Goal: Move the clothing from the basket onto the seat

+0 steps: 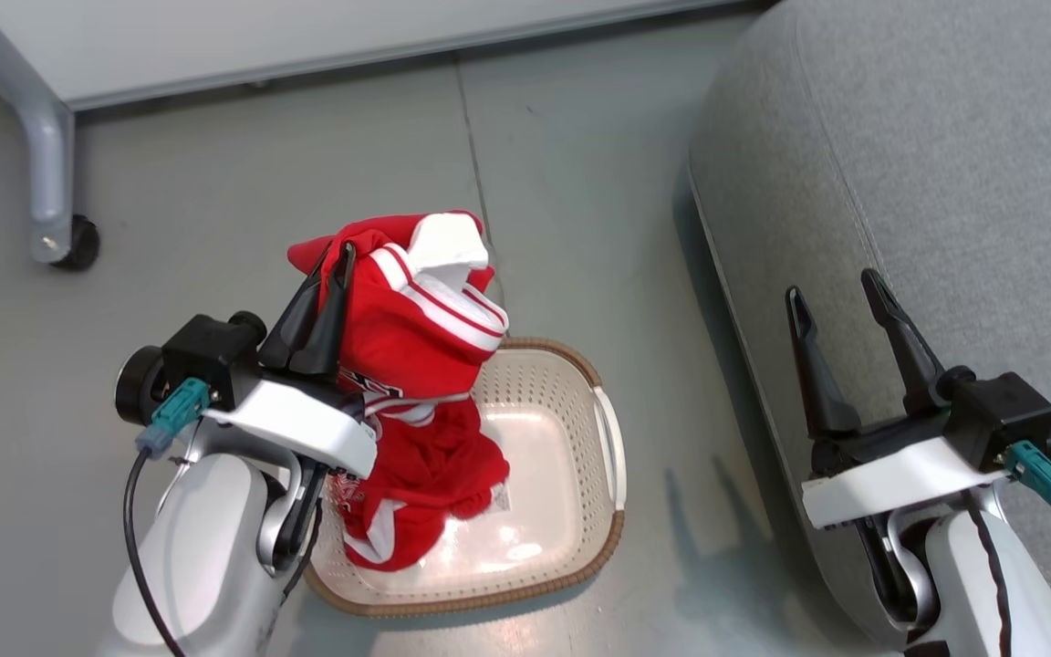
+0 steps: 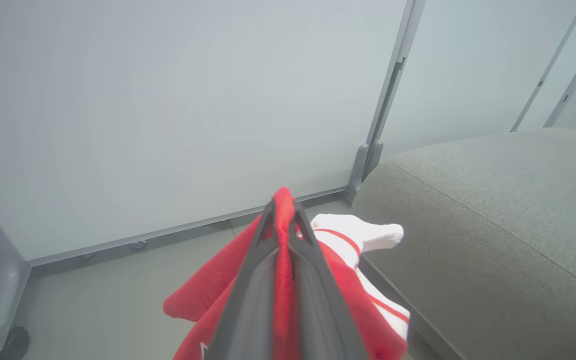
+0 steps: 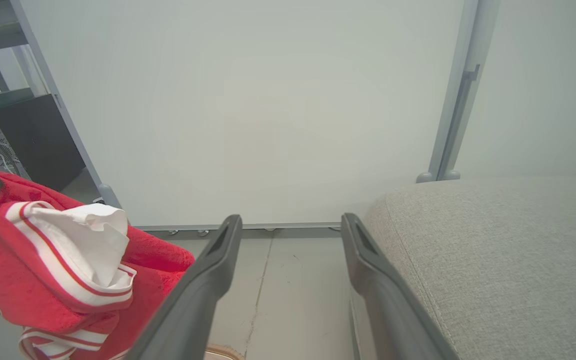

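Observation:
The red jersey (image 1: 416,365) with white stripe trim hangs lifted above the cream basket (image 1: 562,474), another red garment still inside. My left gripper (image 1: 336,260) is shut on the jersey's top edge; in the left wrist view red fabric (image 2: 283,260) is pinched between the two dark fingers. The grey seat (image 1: 927,201) fills the right side. My right gripper (image 1: 836,292) hovers open over the seat's left edge with nothing between its fingers. The right wrist view shows the jersey (image 3: 53,270) at the left and the seat (image 3: 508,260) at the right.
A grey floor (image 1: 562,182) lies between basket and seat. A white partition panel (image 1: 306,36) runs along the back, with a grey leg on a black caster (image 1: 74,242) at the far left. A dark shelf unit (image 3: 13,145) stands behind the panel.

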Tool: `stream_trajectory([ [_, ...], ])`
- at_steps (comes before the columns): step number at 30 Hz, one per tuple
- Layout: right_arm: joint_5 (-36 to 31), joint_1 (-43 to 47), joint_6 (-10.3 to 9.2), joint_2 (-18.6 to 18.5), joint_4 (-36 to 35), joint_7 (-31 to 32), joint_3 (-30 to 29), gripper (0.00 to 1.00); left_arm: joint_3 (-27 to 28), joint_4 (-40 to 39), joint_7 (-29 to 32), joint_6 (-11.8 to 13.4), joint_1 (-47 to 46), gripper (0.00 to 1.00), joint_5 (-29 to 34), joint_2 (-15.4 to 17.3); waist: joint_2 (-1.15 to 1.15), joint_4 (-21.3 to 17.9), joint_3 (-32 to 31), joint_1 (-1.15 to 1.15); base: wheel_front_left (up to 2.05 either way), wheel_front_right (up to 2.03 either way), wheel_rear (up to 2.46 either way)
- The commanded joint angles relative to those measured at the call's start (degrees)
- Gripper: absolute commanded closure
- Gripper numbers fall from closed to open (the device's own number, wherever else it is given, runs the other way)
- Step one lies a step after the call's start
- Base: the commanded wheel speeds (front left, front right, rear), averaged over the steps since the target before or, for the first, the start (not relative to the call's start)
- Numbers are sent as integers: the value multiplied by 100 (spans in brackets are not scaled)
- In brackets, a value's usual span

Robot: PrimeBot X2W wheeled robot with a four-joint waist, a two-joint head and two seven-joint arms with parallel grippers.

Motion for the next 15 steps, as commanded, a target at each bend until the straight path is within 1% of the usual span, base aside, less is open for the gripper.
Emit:
stream_trajectory([
  [1,-55,101,11,-29,32,29,-52,0,8,-215,-25,36,127,100,-37,34,0,155,-268,0,0,0,0],
  [8,-141,432,11,-28,27,201,-173,0,19,-1035,-23,-65,537,100,-381,-90,0,336,-747,0,0,0,0],
  [12,-146,615,11,-30,-60,326,-192,0,26,-1314,-24,-63,687,100,-442,-104,0,357,-972,0,0,0,0],
  [15,-151,728,11,-29,-130,396,-189,0,0,-1459,-24,-16,818,100,-378,-62,0,352,-1115,0,0,0,0],
])
